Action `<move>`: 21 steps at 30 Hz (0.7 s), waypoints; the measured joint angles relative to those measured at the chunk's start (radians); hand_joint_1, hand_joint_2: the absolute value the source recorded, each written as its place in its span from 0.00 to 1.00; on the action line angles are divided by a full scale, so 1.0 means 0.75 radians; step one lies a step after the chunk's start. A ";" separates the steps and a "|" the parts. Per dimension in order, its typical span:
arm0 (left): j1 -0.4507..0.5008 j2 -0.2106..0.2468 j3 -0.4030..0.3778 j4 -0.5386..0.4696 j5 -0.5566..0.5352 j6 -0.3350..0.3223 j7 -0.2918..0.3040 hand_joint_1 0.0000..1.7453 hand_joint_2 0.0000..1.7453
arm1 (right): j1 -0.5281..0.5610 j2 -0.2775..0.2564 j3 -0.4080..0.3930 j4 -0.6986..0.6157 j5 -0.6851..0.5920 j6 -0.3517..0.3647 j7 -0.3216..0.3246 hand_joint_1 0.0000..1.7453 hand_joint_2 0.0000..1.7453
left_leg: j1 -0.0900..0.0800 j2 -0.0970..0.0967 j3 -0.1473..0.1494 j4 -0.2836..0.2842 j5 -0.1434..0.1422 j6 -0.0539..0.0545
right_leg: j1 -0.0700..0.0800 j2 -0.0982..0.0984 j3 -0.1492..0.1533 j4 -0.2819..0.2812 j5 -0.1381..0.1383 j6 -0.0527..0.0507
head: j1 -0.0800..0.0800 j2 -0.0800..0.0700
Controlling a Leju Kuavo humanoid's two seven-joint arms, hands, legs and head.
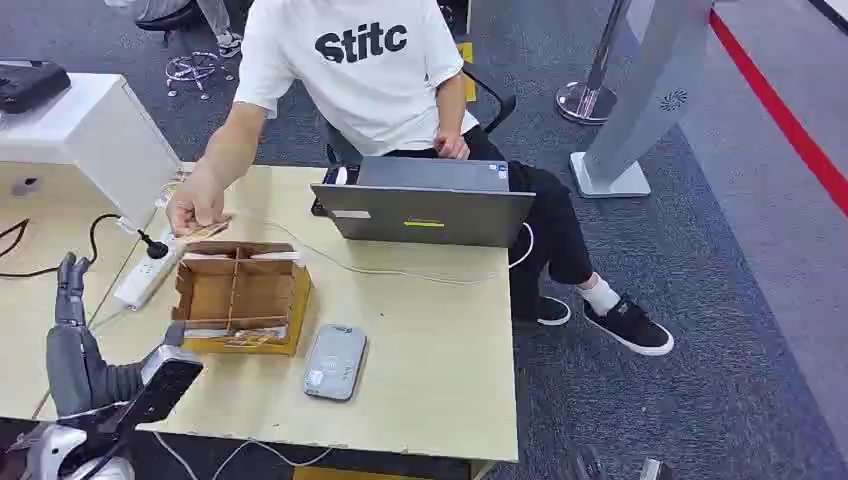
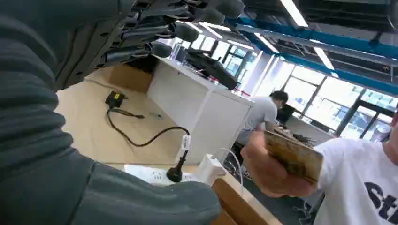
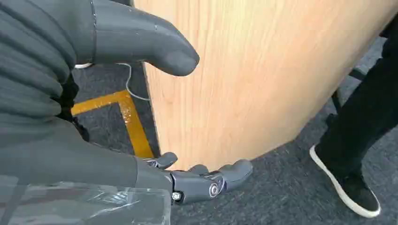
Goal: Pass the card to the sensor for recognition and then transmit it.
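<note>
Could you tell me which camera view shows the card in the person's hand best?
The left wrist view: the card is close, its patterned face visible. The head view shows it small, mostly under the person's hand.

the person (image 1: 350, 70) seated behind the table is cut off at the shoulders by the head view's upper edge. the card (image 2: 293, 154) in the person's hand (image 1: 195, 208) is motion-blurred in the left wrist view, its print unreadable; in the head view it is too small to read. the left hand (image 1: 70, 330) has its palm turned away, hidden. cards in the cardboard box (image 1: 240, 295) show as thin edges only. the laptop (image 1: 425, 205) shows its back; the screen is hidden. the right hand (image 3: 197, 180) is partly cut off by the right wrist view's left edge. markings on the grey sensor (image 1: 335, 362) are too small to tell.
</note>
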 joint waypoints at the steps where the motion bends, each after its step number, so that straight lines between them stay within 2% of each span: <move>1: -0.015 0.021 -0.008 0.013 -0.036 -0.002 0.017 0.00 1.00 | -0.003 0.004 0.000 0.001 0.001 0.000 0.001 0.00 1.00 | 0.000 0.000 0.000 0.000 0.000 0.000 | 0.000 0.000 0.000 0.000 0.000 0.000 | 0.000 0.000; 11: -0.171 0.234 -0.089 0.131 -0.431 0.003 0.197 0.00 1.00 | -0.045 0.046 0.008 0.013 0.014 -0.008 0.018 0.00 1.00 | 0.001 0.000 0.000 0.000 0.001 -0.002 | 0.001 0.000 -0.001 0.001 0.000 0.000 | 0.000 0.000; 12: -0.185 0.256 -0.096 0.145 -0.473 0.003 0.214 1.00 1.00 | -0.049 0.051 0.010 0.014 0.016 -0.008 0.020 0.00 1.00 | 0.001 0.000 0.000 0.000 0.001 -0.002 | 0.001 0.000 -0.001 0.001 0.000 0.000 | 0.000 -0.001; 21: -0.320 0.397 -0.163 0.263 -0.826 0.007 0.356 1.00 1.00 | -0.084 0.085 0.039 0.027 0.011 -0.008 0.047 0.00 1.00 | 0.001 -0.003 -0.001 0.000 0.003 -0.002 | 0.001 -0.001 -0.001 0.001 0.001 -0.001 | 0.000 0.000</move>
